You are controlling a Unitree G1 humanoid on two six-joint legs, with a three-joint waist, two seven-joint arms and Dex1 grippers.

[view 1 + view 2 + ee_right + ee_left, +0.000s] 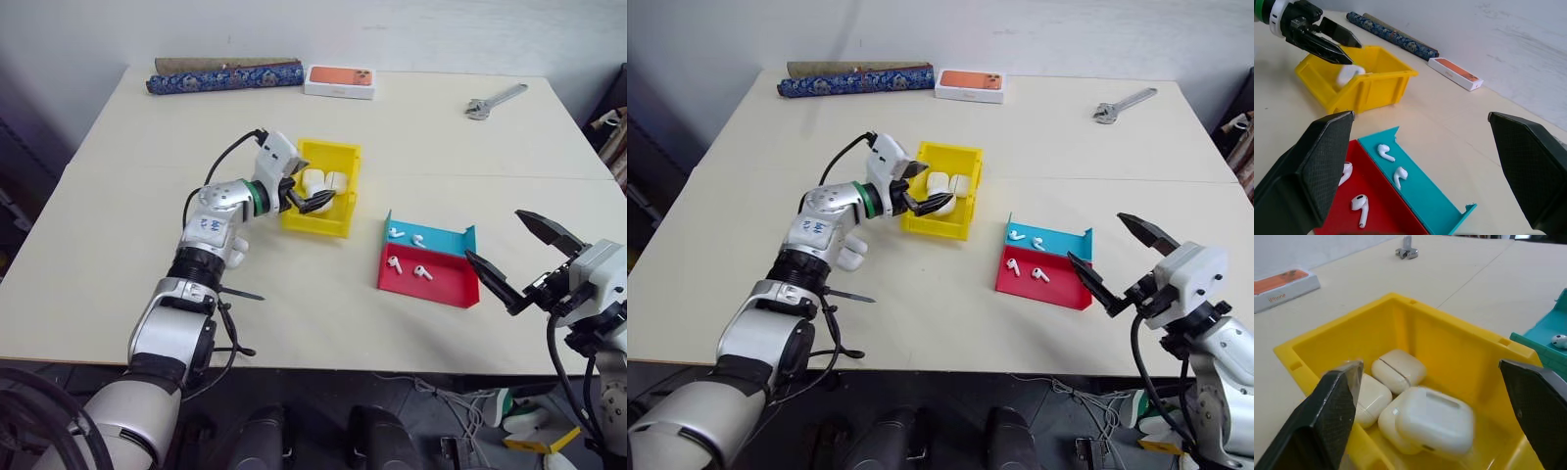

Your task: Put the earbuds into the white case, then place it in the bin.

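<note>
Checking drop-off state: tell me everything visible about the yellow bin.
The yellow bin is a small, glossy, bright plastic box with tall walls, an open top and a lowered lip on one side. It sits upright on the pale table, apart from the blue tray and red tray beside it. Inside lie four closed white cases, crowded together. The open left gripper hangs over its rim, fingers apart, holding nothing.
</note>
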